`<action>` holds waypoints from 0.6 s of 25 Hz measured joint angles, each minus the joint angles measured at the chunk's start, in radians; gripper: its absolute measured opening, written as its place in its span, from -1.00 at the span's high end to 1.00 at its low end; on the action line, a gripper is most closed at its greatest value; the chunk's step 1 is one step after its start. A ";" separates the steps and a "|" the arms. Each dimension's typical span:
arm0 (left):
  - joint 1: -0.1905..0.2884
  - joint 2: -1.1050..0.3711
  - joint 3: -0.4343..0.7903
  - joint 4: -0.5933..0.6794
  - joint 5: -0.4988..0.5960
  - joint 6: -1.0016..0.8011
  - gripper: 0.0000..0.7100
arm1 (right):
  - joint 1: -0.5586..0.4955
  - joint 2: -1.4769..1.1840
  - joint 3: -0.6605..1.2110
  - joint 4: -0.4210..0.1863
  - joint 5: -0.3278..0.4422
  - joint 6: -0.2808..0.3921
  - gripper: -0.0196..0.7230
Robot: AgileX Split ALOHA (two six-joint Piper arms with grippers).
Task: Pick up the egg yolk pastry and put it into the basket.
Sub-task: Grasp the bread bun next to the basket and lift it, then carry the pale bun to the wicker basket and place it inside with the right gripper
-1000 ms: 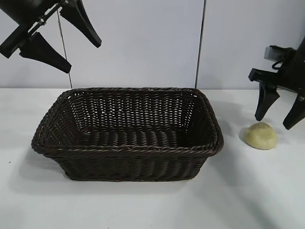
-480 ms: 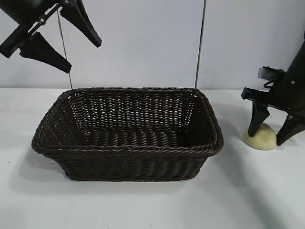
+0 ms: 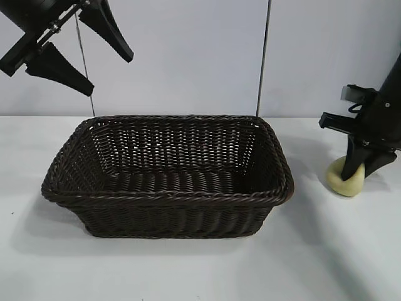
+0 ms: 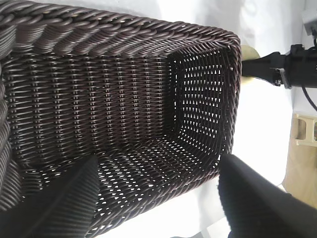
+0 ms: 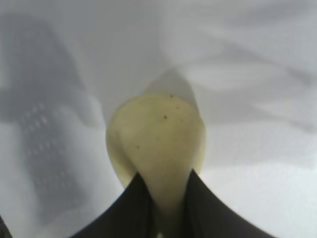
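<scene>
Exterior view shows the right end effector (image 3: pixel 357 170) pointing down over the egg yolk pastry (image 3: pixel 341 180), which sits on the white surface (image 3: pixel 188 269) at about 3 o'clock from the basket (image 3: pixel 166 172), near its right rim but not touching it. In the right wrist view the two fingers (image 5: pixel 126 208) press into the pastry (image 5: pixel 156 144) from both sides, and the soft dough is pinched narrow between them, so the end effector is clamped on the pastry. The pastry seems to rest on the surface, not lifted yet.

To do this step well, the grip should probably not tighten more, because the pastry deforms easily and could tear or slip out. A straight, slow lift looks best, high enough to clear the braided rim before moving toward 9 o'clock. Release should happen over the middle of the basket.

The left end effector (image 3: pixel 69 44) hangs high above the basket's far-left corner, at about 10 o'clock, with its fingers apart and holding nothing.
</scene>
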 joint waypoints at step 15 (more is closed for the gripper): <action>0.000 0.000 0.000 0.000 0.000 0.004 -0.40 | 0.000 -0.295 0.000 0.011 0.092 -0.011 0.72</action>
